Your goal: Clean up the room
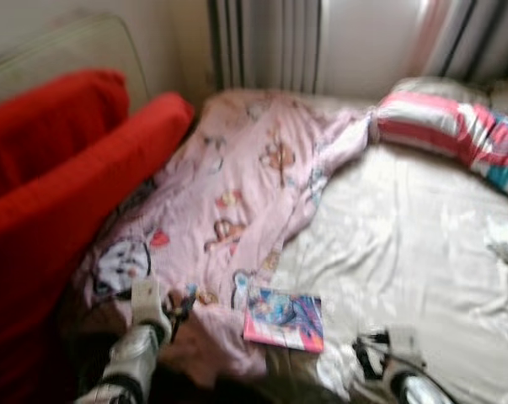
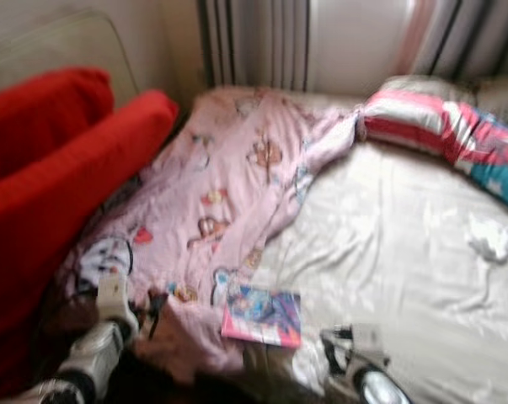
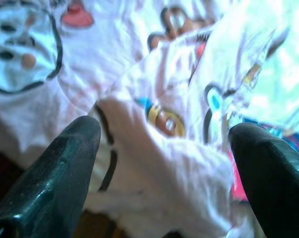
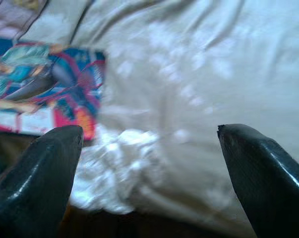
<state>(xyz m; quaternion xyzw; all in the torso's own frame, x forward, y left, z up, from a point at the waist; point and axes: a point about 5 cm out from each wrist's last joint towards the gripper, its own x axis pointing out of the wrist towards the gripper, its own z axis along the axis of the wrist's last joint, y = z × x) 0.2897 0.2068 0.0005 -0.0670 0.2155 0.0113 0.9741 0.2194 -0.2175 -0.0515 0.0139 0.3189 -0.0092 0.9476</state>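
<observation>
1. The left end effector [image 3: 161,163] hangs just over the near edge of the pink blanket [image 1: 237,194], its two black fingers [image 3: 60,168] spread wide with nothing between them; a raised fold of the printed cloth lies in the gap.
2. The right end effector [image 4: 149,168] is also spread wide and empty, poised above the near edge of the white sheet [image 1: 405,252], where a crumpled white item lies.
3. From the head views both arms are cut off at the lower frame, so only the wrists and finger bases show, and these are blurred.
4. A bright picture book [image 1: 285,318] lies flat near the foot of the bed, between the two end effectors, one side touching the blanket and the other resting on the sheet. Its cover art is too blurred to read.
5. The blanket runs in a rumpled band from the near edge up toward the wall, covering the bed's left half; its cartoon prints are hard to make out.
6. A red couch [image 1: 60,185] stands close against the bed's left side, leaving only a narrow dark gap.
7. A striped pillow [image 1: 456,130] lies at the far right, cut off by the frame edge.
8. A small white crumpled item [image 2: 494,236] sits on the sheet at the right; what it is cannot be told.
9. The sheet's right half offers open room.
</observation>
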